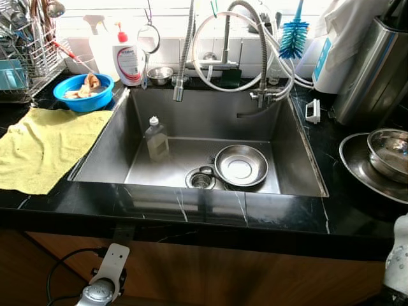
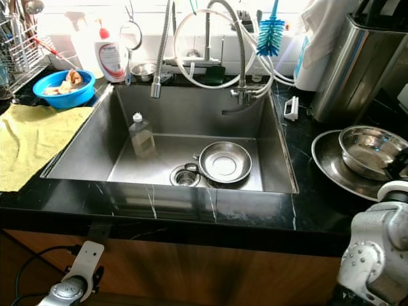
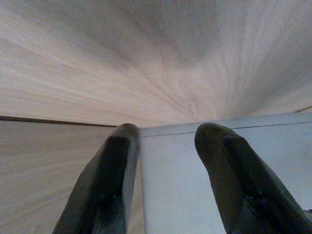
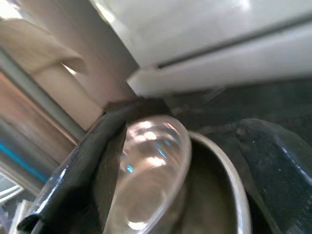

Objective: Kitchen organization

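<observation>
While its black fingers stand parted, the right gripper (image 4: 185, 161) hovers just beside the shiny round steel bowl (image 4: 146, 170).

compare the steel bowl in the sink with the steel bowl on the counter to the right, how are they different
The bowl in the sink sits alone on the basin floor beside the drain; the bowl on the counter rests inside a wide steel plate. The sink bowl looks shallow with a flat base; the counter bowl looks deeper and rounder. The right gripper is open beside the counter bowl; none is near the sink bowl. Both are shiny, upright steel.
</observation>
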Controlling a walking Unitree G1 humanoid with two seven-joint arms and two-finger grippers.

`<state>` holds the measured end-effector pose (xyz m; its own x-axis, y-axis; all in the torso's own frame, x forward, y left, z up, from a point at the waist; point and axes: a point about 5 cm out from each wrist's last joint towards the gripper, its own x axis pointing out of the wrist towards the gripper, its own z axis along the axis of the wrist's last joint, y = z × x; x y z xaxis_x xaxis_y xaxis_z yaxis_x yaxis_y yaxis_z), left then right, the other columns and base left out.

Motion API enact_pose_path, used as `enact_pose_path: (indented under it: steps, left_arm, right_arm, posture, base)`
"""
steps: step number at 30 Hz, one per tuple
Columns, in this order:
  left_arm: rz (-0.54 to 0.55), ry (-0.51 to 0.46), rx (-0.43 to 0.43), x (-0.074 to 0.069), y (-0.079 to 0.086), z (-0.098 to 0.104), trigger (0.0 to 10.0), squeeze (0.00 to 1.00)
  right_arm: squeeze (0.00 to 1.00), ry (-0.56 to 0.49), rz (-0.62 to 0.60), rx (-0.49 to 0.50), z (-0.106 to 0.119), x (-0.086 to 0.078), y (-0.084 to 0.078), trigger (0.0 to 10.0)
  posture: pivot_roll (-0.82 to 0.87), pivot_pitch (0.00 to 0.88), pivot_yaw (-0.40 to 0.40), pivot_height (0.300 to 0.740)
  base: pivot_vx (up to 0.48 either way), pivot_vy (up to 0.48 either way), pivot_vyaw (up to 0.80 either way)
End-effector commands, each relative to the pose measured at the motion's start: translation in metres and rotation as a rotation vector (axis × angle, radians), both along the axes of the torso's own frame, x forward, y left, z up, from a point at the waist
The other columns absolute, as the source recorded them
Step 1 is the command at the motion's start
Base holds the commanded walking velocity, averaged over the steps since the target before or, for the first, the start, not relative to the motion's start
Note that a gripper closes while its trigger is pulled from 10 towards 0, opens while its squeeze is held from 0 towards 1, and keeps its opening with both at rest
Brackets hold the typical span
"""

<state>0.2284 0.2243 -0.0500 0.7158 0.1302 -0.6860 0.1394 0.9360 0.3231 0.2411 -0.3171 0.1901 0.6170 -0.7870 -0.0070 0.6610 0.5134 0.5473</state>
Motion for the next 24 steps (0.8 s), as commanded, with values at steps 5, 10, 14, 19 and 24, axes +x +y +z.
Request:
enact_pose_path:
  steps: [5,10,14,19,24]
  left_arm:
    - [-0.012,0.012,0.016,-0.001,0.002,0.000,10.0,0.00]
    - [-0.011,0.011,0.015,-0.001,0.002,0.000,10.0,0.00]
    - [-0.010,0.008,0.014,-0.001,0.002,0.000,10.0,0.00]
    - [-0.009,0.005,0.013,0.000,0.001,0.000,10.0,0.00]
    - [-0.011,0.005,0.010,0.000,0.000,0.000,10.0,0.00]
  right_arm:
    - [0.00,-0.012,-0.011,0.113,-0.004,0.004,-0.003,10.0]
    - [0.00,-0.011,-0.007,0.125,-0.002,0.006,-0.005,10.0]
    - [0.00,-0.003,-0.001,0.113,0.002,0.007,-0.006,10.0]
    - [0.00,0.070,0.014,0.025,0.006,0.010,-0.006,10.0]
    - [0.00,0.143,0.063,-0.081,0.011,0.016,-0.001,10.0]
  posture:
    - [-0.08,0.000,0.026,0.740]
    - [-0.08,0.000,0.026,0.740]
    - [-0.08,0.000,0.026,0.740]
    - [-0.08,0.000,0.026,0.740]
    - [-0.08,0.000,0.025,0.740]
  base:
    - [0.000,0.000,0.00]
    - [0.000,0.000,0.00]
    - [0.000,0.000,0.00]
    - [0.000,0.000,0.00]
    - [0.000,0.000,0.00]
